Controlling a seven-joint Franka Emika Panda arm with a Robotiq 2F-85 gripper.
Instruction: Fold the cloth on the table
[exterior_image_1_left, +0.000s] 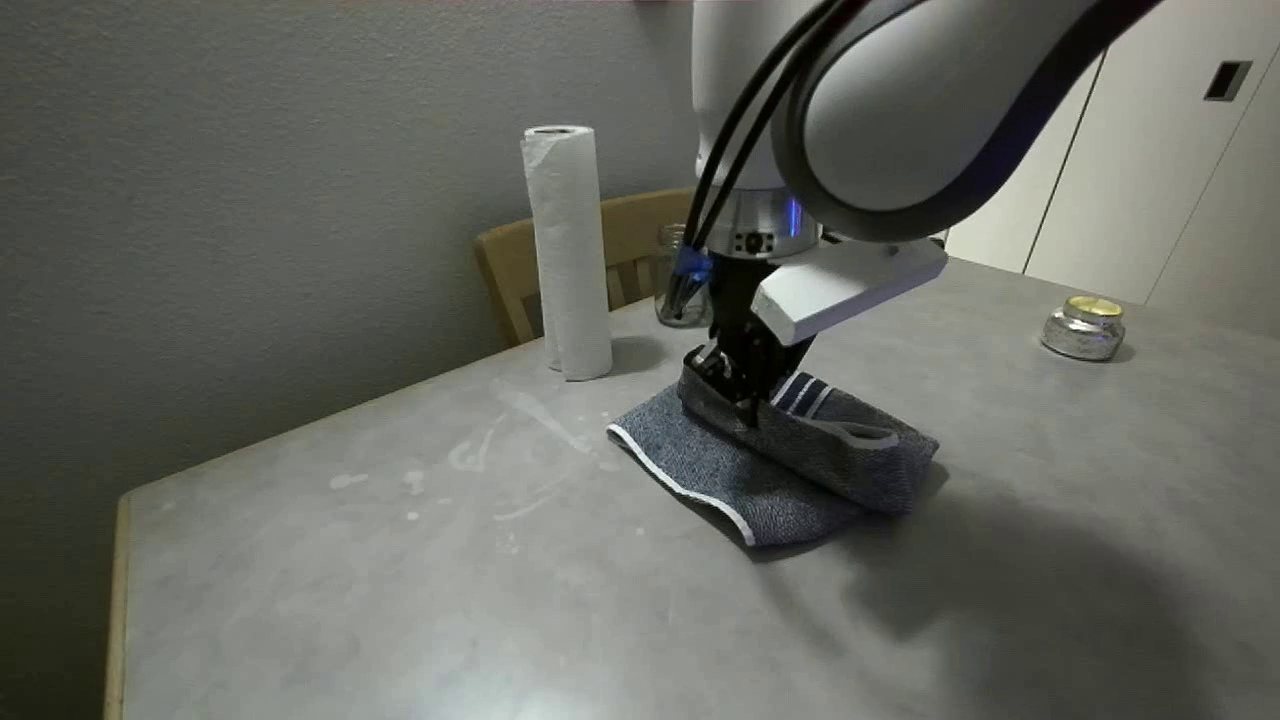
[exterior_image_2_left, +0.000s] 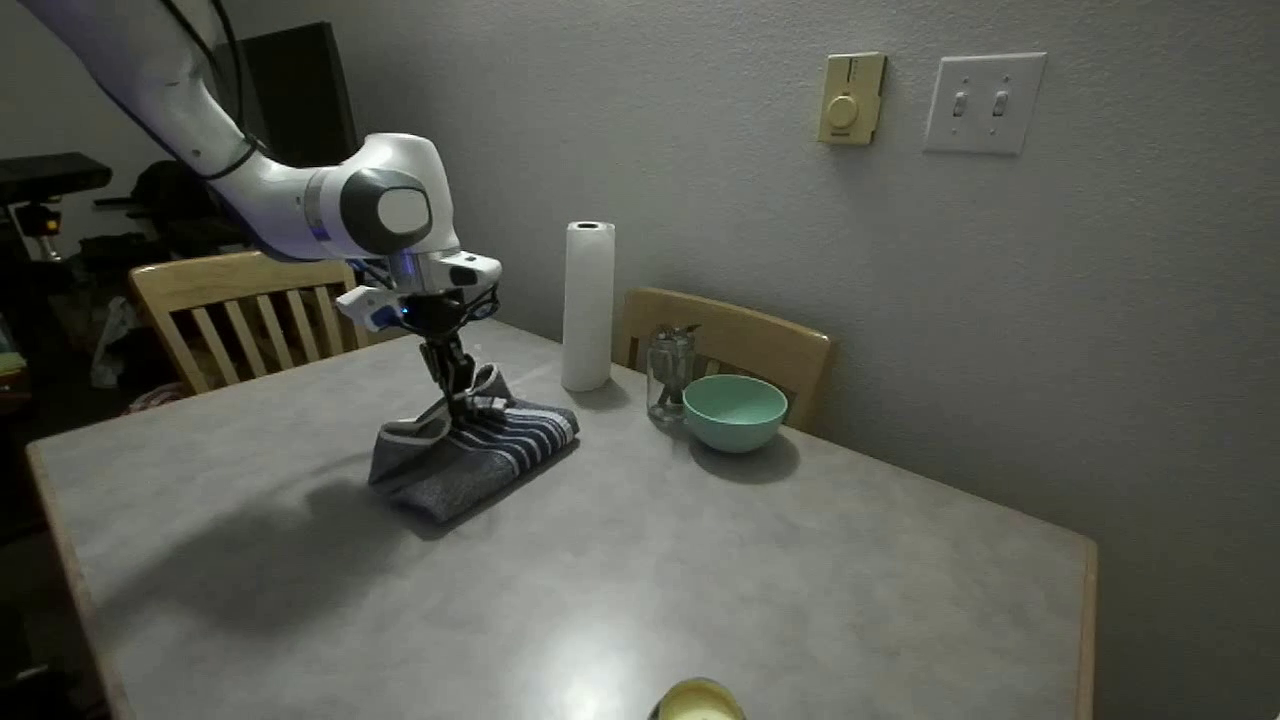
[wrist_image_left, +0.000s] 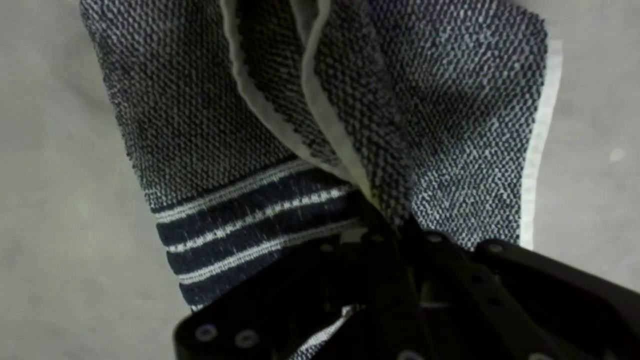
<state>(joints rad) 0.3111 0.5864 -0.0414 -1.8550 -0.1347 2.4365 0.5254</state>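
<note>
While both exterior views place the cloth (exterior_image_1_left: 740, 470) on the tabletop (exterior_image_1_left: 400, 570) beneath the arm (exterior_image_1_left: 900, 150), each gives us a different side of it. In an exterior view we log a flat flap edged by a white hem (exterior_image_1_left: 688, 491), with a raised fold behind; a small striped patch shows past the fold. In an exterior view we get a longer run of white-on-dark stripes (exterior_image_2_left: 530, 432) and a rounded folded edge. The wrist view adds the grasp: two hem edges converge at the jaws, and we record these as pressed together, pinching the raised fold of the cloth between their tips.

The paper-towel roll (exterior_image_1_left: 570, 250) stands upright near the cloth in both exterior views. A glass jar (exterior_image_2_left: 668, 380) stands near the roll; in an exterior view we see dark things inside it, too unclear to identify, and a green bowl (exterior_image_2_left: 735, 415) just beside it. In an exterior view we also note a switch plate (exterior_image_2_left: 980, 103) and a yellowed dial control (exterior_image_2_left: 852, 100) on the grey wall (exterior_image_2_left: 690, 140). White cabinets (exterior_image_1_left: 1120, 190), and a silver jar (exterior_image_1_left: 1084, 335) with a yellow top seen whole, reach us in an exterior view.

Markings: below its knob the dial control bears a small dark mark, too small for us to read as writing or otherwise.
</note>
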